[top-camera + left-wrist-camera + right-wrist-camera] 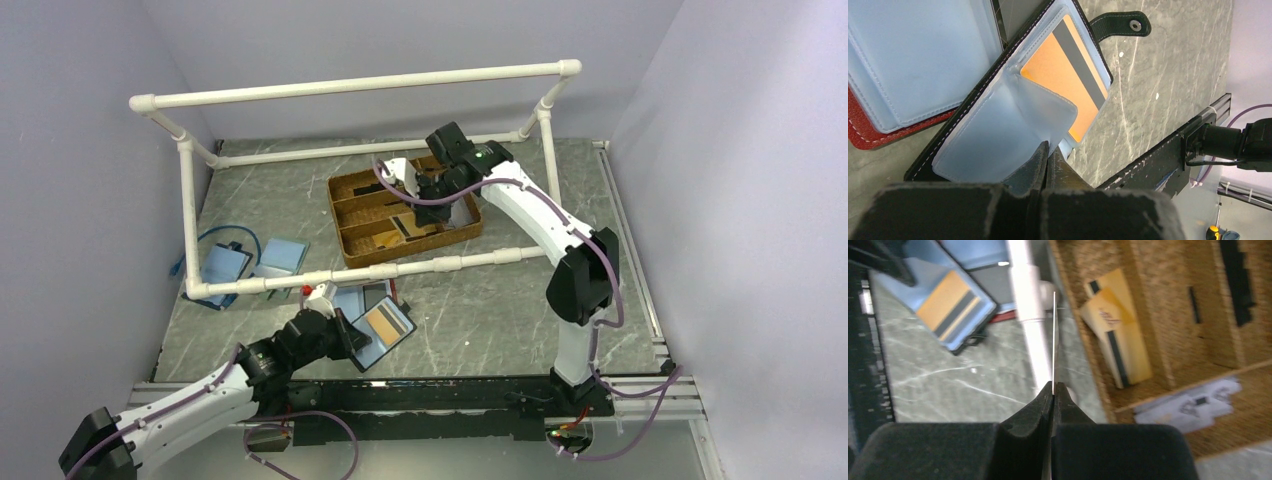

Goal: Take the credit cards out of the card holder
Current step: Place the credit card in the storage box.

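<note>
Left end effector (pixel 1048 150) is pinching the card holder (pixel 973 140) at its near edge, steadying it open on the tabletop (pixel 1158 90). An orange card (pixel 1058 85) is sitting inside. Right end effector (pixel 1053 387) is gripping a thin card (pixel 1054 340) edge-on over the wicker tray (pixel 1168 300), likely for deposit.

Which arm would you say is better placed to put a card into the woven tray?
Right, likely: the right gripper hovers at the woven tray pinching a thin card edge-on; the left gripper is shut on the card holder.
</note>
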Tool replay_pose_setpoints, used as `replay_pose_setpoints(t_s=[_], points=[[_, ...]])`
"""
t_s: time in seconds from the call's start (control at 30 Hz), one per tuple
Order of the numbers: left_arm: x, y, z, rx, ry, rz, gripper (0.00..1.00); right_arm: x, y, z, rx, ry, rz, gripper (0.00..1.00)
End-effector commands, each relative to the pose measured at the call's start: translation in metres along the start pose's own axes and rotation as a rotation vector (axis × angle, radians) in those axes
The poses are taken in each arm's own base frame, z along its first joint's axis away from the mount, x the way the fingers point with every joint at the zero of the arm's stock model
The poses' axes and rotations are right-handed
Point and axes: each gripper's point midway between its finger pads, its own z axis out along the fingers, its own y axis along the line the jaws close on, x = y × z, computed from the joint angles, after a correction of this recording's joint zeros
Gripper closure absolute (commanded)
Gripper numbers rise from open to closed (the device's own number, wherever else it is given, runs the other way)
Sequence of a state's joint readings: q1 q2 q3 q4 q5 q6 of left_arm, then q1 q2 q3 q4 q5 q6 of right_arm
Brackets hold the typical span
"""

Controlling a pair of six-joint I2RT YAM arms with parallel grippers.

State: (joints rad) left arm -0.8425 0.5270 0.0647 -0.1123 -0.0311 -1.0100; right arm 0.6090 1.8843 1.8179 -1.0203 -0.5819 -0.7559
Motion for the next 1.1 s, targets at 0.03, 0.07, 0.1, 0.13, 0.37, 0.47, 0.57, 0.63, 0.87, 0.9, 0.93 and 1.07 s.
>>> replay_pose_setpoints(t_s=[0.03, 0.07, 0.1, 0.13, 0.37, 0.47, 0.57, 0.63, 0.87, 0.9, 0.93, 1.07], points=[[-0.012, -0.022, -0.005, 0.075, -0.027, 0.027, 1.0, 0.002, -0.043, -0.013, 0.153, 0.118, -0.05, 1.0], [-0.012, -0.022, -0.005, 0.077, -0.028, 0.028, 1.0, 0.003, -0.051, -0.015, 0.181, 0.137, -0.061, 1.0], [-0.012, -0.023, -0.005, 0.079, -0.031, 0.029, 1.0, 0.003, -0.057, -0.015, 0.197, 0.152, -0.073, 1.0], [-0.012, -0.023, -0.006, 0.082, -0.033, 0.029, 1.0, 0.004, -0.062, -0.016, 0.214, 0.167, -0.082, 1.0], [-0.011, -0.02, -0.006, 0.081, -0.032, 0.042, 1.0, 0.018, -0.085, -0.007, 0.248, 0.258, -0.113, 1.0], [-0.011, -0.02, -0.005, 0.08, -0.031, 0.047, 1.0, 0.023, -0.09, 0.0, 0.246, 0.281, -0.118, 1.0], [-0.011, -0.021, -0.005, 0.083, -0.027, 0.054, 1.0, 0.03, -0.093, 0.008, 0.242, 0.312, -0.127, 1.0], [-0.01, -0.022, -0.005, 0.087, -0.021, 0.057, 1.0, 0.034, -0.093, 0.014, 0.234, 0.332, -0.137, 1.0], [-0.008, -0.022, -0.003, 0.087, -0.012, 0.064, 1.0, 0.044, -0.089, 0.045, 0.21, 0.425, -0.207, 1.0], [-0.008, -0.022, -0.003, 0.087, -0.009, 0.066, 1.0, 0.044, -0.089, 0.047, 0.212, 0.434, -0.217, 1.0], [-0.008, -0.023, -0.003, 0.088, -0.01, 0.067, 1.0, 0.044, -0.089, 0.051, 0.212, 0.444, -0.228, 1.0], [-0.008, -0.022, -0.004, 0.089, -0.009, 0.067, 1.0, 0.044, -0.087, 0.059, 0.211, 0.467, -0.254, 1.0]])
